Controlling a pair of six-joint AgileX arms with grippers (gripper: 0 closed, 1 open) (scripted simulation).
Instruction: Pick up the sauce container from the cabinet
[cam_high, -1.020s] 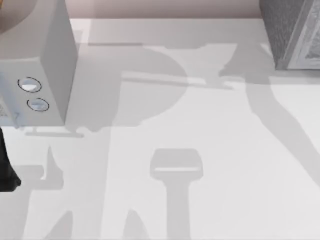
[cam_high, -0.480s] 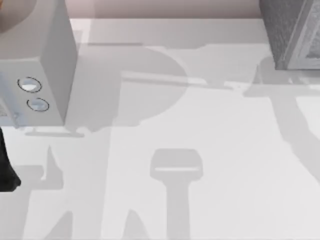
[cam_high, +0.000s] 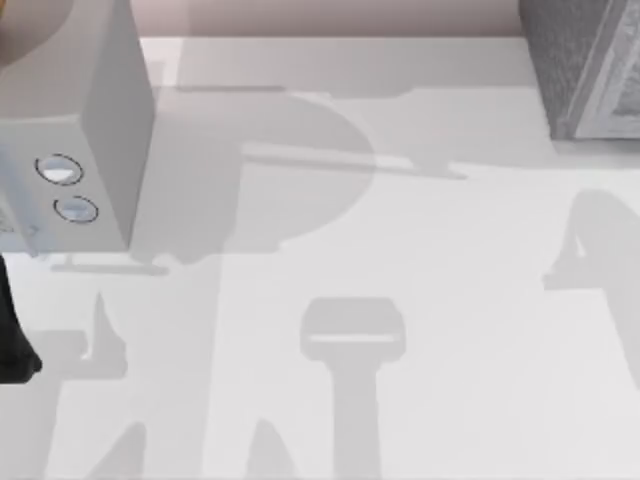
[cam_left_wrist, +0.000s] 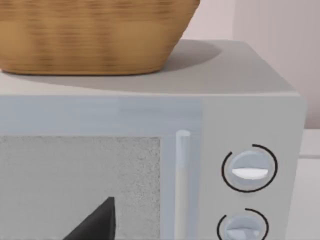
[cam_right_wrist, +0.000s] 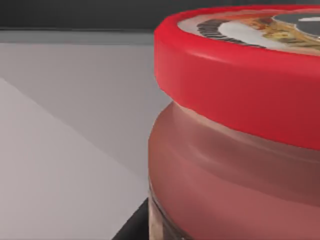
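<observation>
The sauce container (cam_right_wrist: 240, 130) sits very close in the right wrist view, a round jar with a red lid, a pale emblem on top and a reddish body. My right gripper is shut on it, and a dark finger (cam_right_wrist: 132, 225) edge lies against its base. The grey cabinet (cam_high: 585, 70) stands at the table's far right corner. My left arm (cam_high: 12, 340) is parked at the table's left edge, and a dark part of its gripper (cam_left_wrist: 95, 222) shows in front of the microwave door.
A grey microwave (cam_high: 70, 130) with two round dials stands at the left, with a woven basket (cam_left_wrist: 90, 35) on top of it. Arm shadows lie across the white table (cam_high: 350, 230), one of them at the right edge.
The right arm's shadow has drawn away from the cabinet front and moved down toward the table's right edge. The left arm has not moved.
</observation>
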